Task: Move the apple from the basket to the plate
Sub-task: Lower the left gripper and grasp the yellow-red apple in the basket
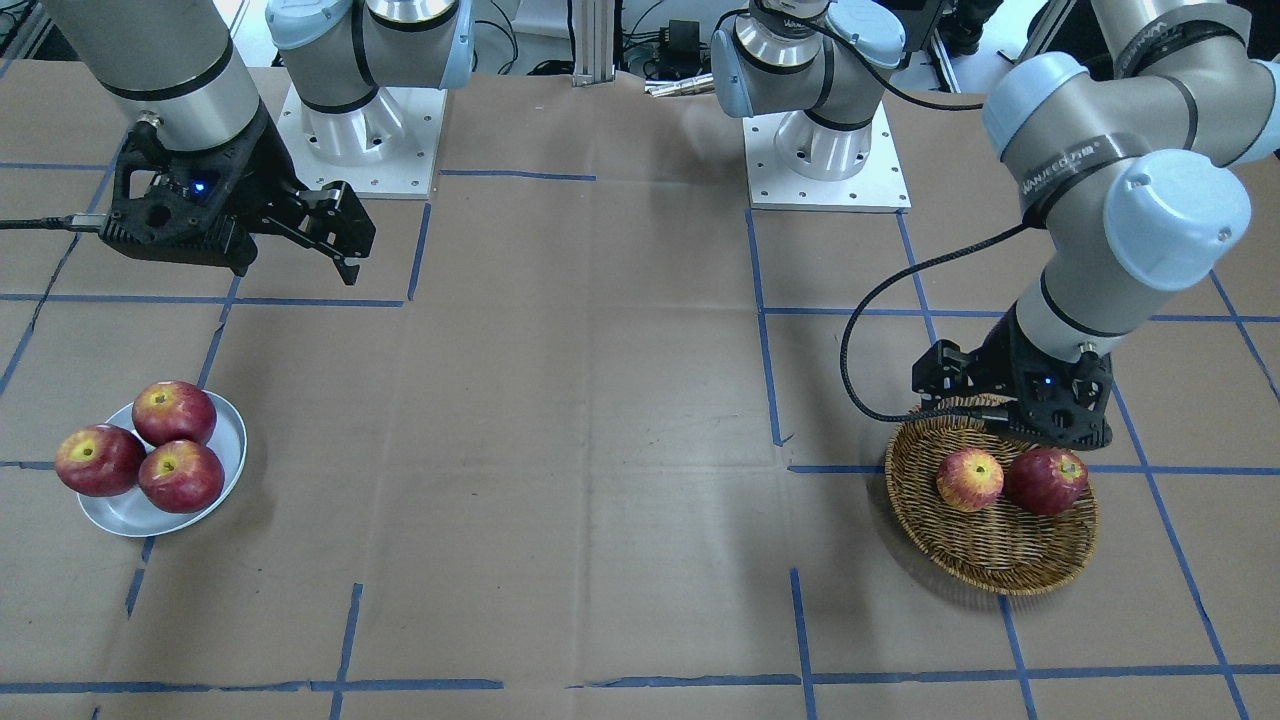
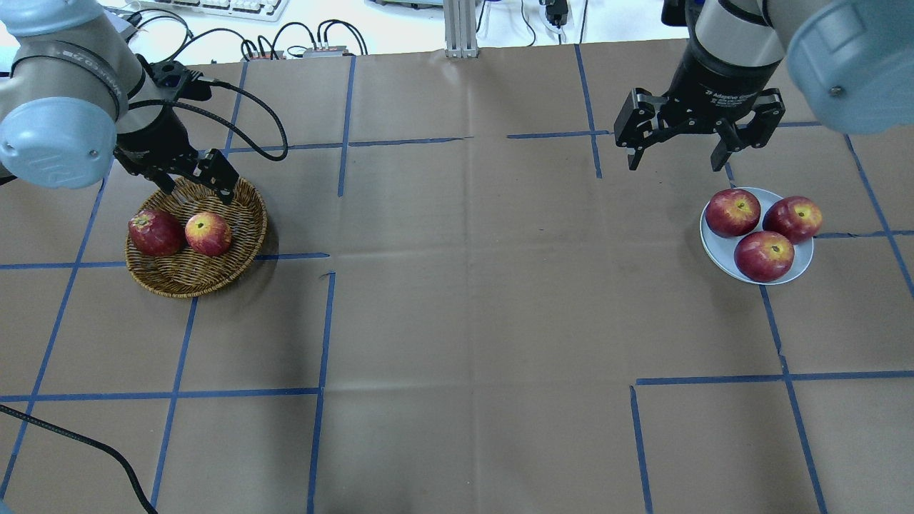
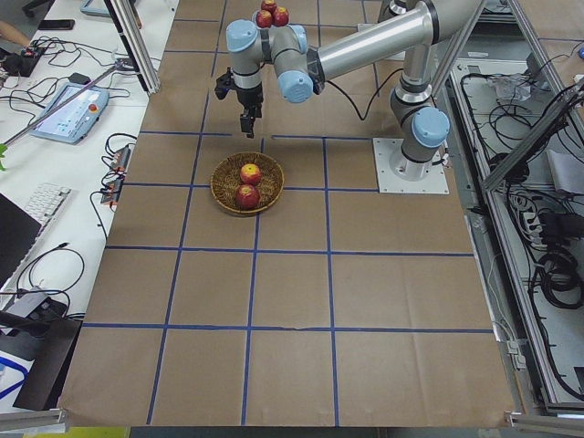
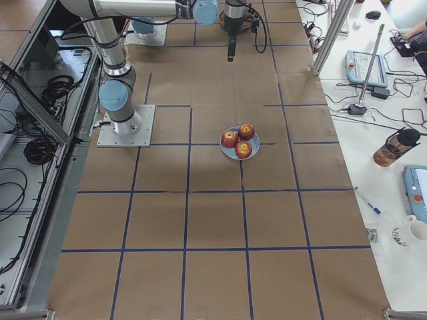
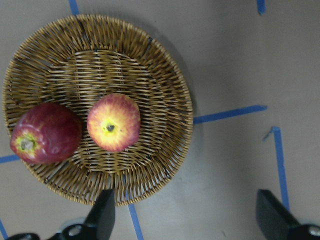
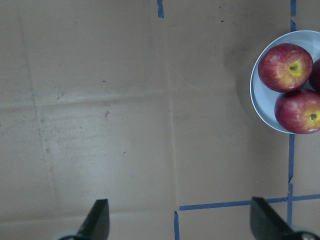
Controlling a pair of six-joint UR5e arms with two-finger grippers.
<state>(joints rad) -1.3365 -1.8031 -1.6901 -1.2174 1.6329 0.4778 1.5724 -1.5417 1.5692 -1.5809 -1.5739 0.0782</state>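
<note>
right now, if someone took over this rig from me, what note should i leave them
Left gripper: open, empty, hovering over the far rim of the basket, touching nothing.
Right gripper: open, empty, above the table just beyond the plate.
The apple, the lighter yellow-streaked one, lies in the basket beside a dark red apple.
The plate already holds three red apples.
Done: nothing on this apple yet.
Left: grasp it, carry it across, set it on the plate. The free space there looks tight, so place with care.
</note>
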